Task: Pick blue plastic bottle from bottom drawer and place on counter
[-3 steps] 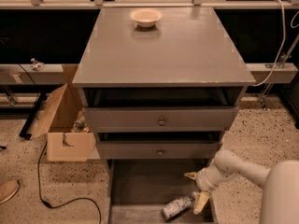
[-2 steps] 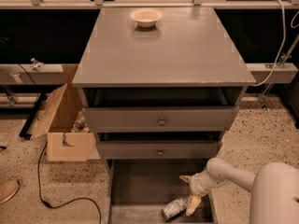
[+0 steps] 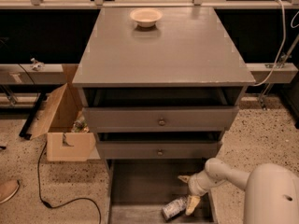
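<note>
down low, pincer (image 3: pixel 188 191) gapes beside blue plastic bottle (image 3: pixel 174 208).

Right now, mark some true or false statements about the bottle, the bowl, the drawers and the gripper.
1. The bottle lies in the bottom drawer. True.
2. The bowl sits in the middle drawer. False: it stands on the counter, near the back edge.
3. The gripper is low over the bottom drawer, beside the bottle. True.
4. The gripper holds the bottle above the counter. False: it is open and the bottle lies on the drawer floor.
5. The cardboard box stands on the counter. False: it is on the floor beside the cabinet.
</note>
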Robot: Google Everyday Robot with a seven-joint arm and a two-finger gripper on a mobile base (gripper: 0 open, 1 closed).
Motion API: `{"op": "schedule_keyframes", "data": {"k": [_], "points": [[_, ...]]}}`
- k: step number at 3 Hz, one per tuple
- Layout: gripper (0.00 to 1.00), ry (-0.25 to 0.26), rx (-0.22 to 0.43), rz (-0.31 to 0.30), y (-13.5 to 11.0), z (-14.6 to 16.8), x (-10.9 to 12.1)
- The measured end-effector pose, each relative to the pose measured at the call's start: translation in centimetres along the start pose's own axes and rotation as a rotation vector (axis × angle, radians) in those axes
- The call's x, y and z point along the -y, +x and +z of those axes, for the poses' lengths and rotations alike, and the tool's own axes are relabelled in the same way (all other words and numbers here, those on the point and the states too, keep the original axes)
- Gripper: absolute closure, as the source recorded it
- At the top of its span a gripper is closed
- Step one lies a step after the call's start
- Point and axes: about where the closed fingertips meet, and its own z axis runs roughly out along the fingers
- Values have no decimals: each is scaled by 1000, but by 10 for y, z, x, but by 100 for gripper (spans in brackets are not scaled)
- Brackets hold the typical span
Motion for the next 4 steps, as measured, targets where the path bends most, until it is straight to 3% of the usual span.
{"op": "schedule_keyframes", "data": {"k": [2,4], "points": [[2,-19,-14,-69,31,46,2],[48,-27,-15,-84,36,57,-9]]}}
